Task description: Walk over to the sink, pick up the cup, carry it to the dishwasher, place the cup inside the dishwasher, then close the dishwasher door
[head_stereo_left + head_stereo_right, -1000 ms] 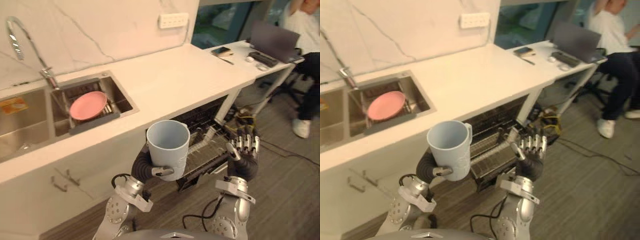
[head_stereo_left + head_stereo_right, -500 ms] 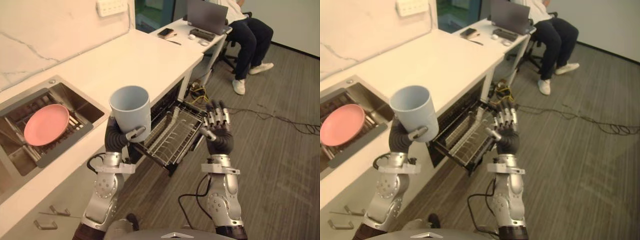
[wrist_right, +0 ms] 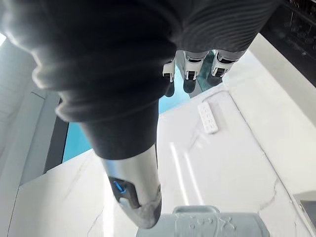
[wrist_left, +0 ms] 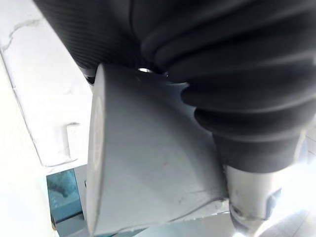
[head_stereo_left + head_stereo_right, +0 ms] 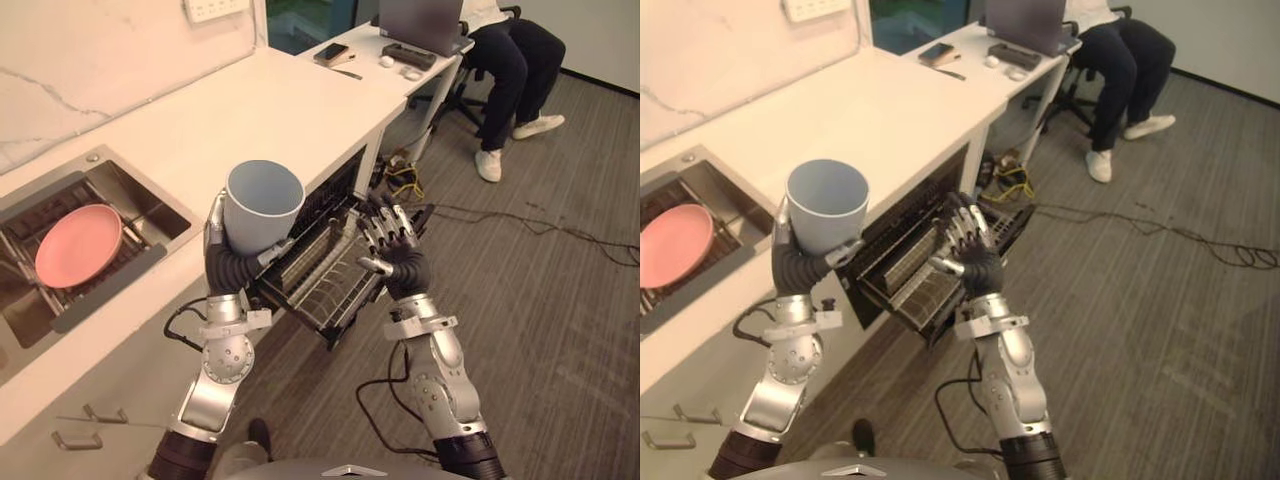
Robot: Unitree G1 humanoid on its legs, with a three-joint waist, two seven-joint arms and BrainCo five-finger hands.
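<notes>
Fingers (image 5: pixel 214 218) of the left hand (image 5: pixel 228 268) are curling round the lower body of the upright pale-blue cup (image 5: pixel 262 205), seemingly light, stiff and smooth enough to slip, near the pulled-out dishwasher rack (image 5: pixel 322 278), while the empty right hand (image 5: pixel 392 248) is hovering, fingers spread.

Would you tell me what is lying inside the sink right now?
A pink plate rests on a dark rack in the sink; anything under the plate is hidden.
</notes>
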